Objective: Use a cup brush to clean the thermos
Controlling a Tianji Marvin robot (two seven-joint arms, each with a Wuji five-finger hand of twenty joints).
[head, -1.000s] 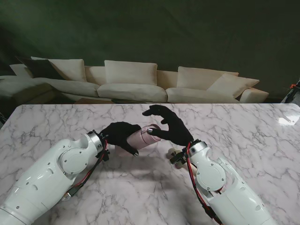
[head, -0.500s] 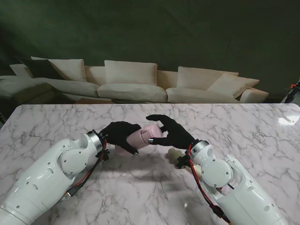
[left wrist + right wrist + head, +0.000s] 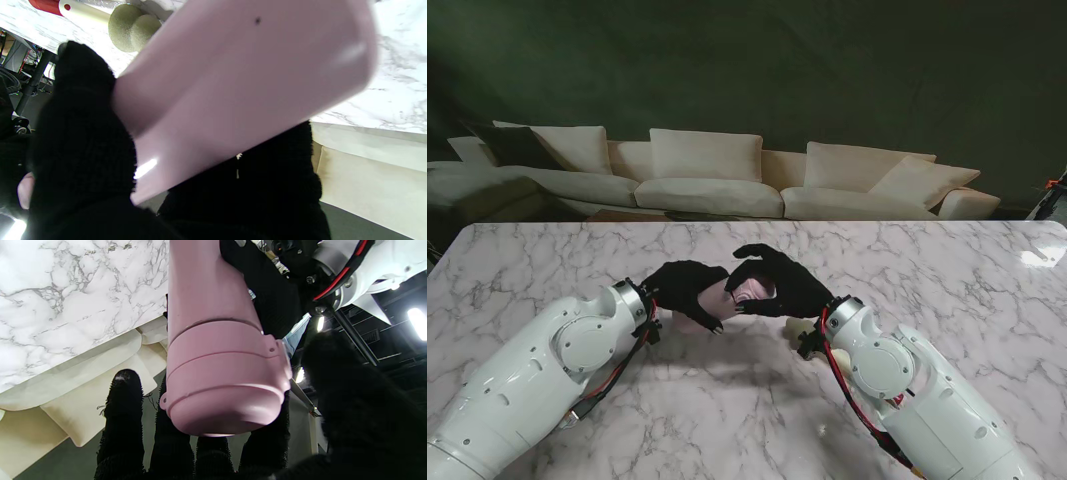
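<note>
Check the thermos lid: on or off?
On. The pink lid caps the thermos, which the left hand holds; right hand fingers surround it.

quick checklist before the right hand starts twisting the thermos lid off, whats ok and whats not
1. Left hand wrapped around the thermos body: ok.
2. Thermos lifted off the table, tilted with the lid end higher: ok.
3. Lid on the thermos: ok, it looks fully seated.
4. Right hand around the lid end: ok, its fingers curl around it; firm contact: cannot tell.
5. Cup brush within reach: ok, it lies on the table near the right wrist.
</note>
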